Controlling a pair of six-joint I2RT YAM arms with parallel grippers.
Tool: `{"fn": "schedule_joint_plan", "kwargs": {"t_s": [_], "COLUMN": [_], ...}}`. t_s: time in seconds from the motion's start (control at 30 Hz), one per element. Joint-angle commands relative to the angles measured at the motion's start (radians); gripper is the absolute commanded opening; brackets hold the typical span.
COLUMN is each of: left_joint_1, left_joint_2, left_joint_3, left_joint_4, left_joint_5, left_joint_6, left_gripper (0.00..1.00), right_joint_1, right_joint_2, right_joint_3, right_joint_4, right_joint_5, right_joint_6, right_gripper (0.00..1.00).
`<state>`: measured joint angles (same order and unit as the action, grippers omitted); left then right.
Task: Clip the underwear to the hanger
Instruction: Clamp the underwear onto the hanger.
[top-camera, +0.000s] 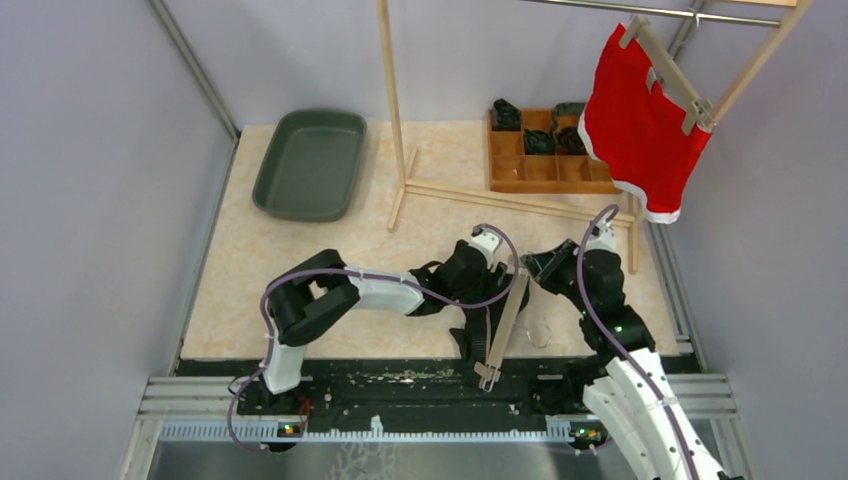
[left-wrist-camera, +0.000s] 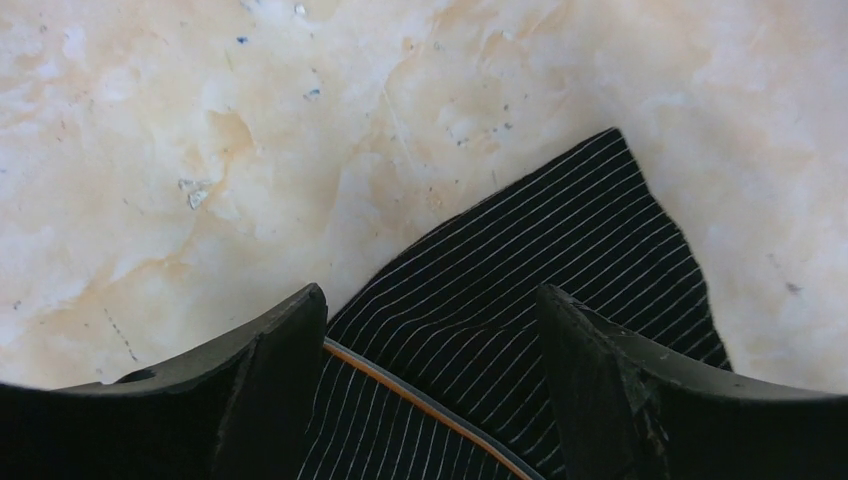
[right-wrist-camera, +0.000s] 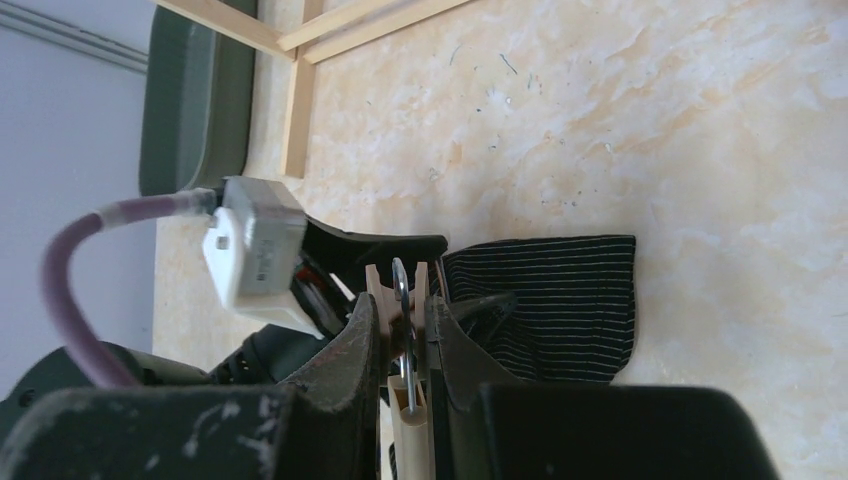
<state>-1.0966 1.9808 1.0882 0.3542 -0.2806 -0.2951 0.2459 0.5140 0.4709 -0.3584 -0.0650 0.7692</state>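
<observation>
The black pin-striped underwear (left-wrist-camera: 540, 270) lies flat on the marble table, its orange-edged waistband running between my left gripper's fingers (left-wrist-camera: 270, 380). My left gripper (left-wrist-camera: 430, 330) hangs open just above the cloth and straddles it. In the top view it (top-camera: 472, 335) covers only the far part of the garment. The wooden hanger (top-camera: 505, 325) slants from the table's near edge up to my right gripper (top-camera: 530, 272). My right gripper (right-wrist-camera: 405, 310) is shut on the hanger's beige clip (right-wrist-camera: 408, 285) with its metal spring. The underwear (right-wrist-camera: 560, 310) lies just left of that clip.
A green tray (top-camera: 310, 165) sits at the back left. A wooden rack (top-camera: 395, 110) stands mid-table, and red shorts (top-camera: 645, 130) hang clipped from its rail. A wooden compartment box (top-camera: 545, 172) holds dark rolled garments at the back right.
</observation>
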Motion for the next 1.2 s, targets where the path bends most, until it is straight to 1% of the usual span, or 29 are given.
{"fn": "schedule_joint_plan", "kwargs": {"t_s": [0.0, 0.07, 0.17, 0.23, 0.33, 0.37, 0.4, 0.53, 0.6, 0.73, 0.9, 1.17], "left_joint_1": [-0.017, -0.019, -0.023, -0.026, -0.030, -0.031, -0.030, -0.031, -0.029, -0.005, 0.067, 0.198], "left_joint_2": [0.045, 0.063, 0.084, 0.094, 0.101, 0.103, 0.104, 0.093, 0.074, 0.033, -0.031, -0.125], "left_joint_3": [0.043, 0.061, 0.081, 0.082, 0.083, 0.085, 0.084, 0.066, 0.055, 0.029, -0.028, -0.094], "left_joint_4": [-0.049, -0.075, -0.106, -0.116, -0.145, -0.158, -0.169, -0.184, -0.183, -0.177, -0.161, -0.127], "left_joint_5": [-0.101, -0.120, -0.147, -0.163, -0.209, -0.225, -0.245, -0.308, -0.326, -0.342, -0.332, -0.335], "left_joint_6": [0.026, 0.028, 0.030, 0.029, 0.013, 0.002, -0.010, -0.024, -0.024, -0.024, -0.024, 0.013], "left_gripper": [0.81, 0.77, 0.67, 0.55, 0.35, 0.30, 0.29, 0.08, 0.01, 0.00, 0.00, 0.00], "right_joint_1": [-0.004, -0.004, -0.004, -0.004, -0.004, -0.004, -0.004, -0.004, -0.004, -0.004, -0.004, -0.005], "right_joint_2": [-0.030, -0.033, -0.037, -0.034, -0.024, -0.019, -0.014, 0.024, 0.048, 0.115, 0.234, 0.492], "right_joint_3": [0.019, 0.019, 0.012, 0.001, -0.017, -0.025, -0.033, -0.056, -0.067, -0.075, -0.073, -0.044], "right_joint_4": [0.003, -0.001, -0.002, 0.009, 0.040, 0.053, 0.079, 0.173, 0.233, 0.342, 0.476, 0.749], "right_joint_5": [0.014, 0.013, 0.013, 0.010, -0.004, -0.009, -0.016, -0.039, -0.062, -0.093, -0.123, -0.196], "right_joint_6": [-0.006, -0.007, -0.008, -0.008, -0.008, -0.008, -0.008, -0.029, -0.044, -0.061, -0.080, -0.070], "right_gripper": [0.00, 0.00, 0.00, 0.00, 0.00, 0.00, 0.00, 0.00, 0.00, 0.00, 0.00, 0.00]}}
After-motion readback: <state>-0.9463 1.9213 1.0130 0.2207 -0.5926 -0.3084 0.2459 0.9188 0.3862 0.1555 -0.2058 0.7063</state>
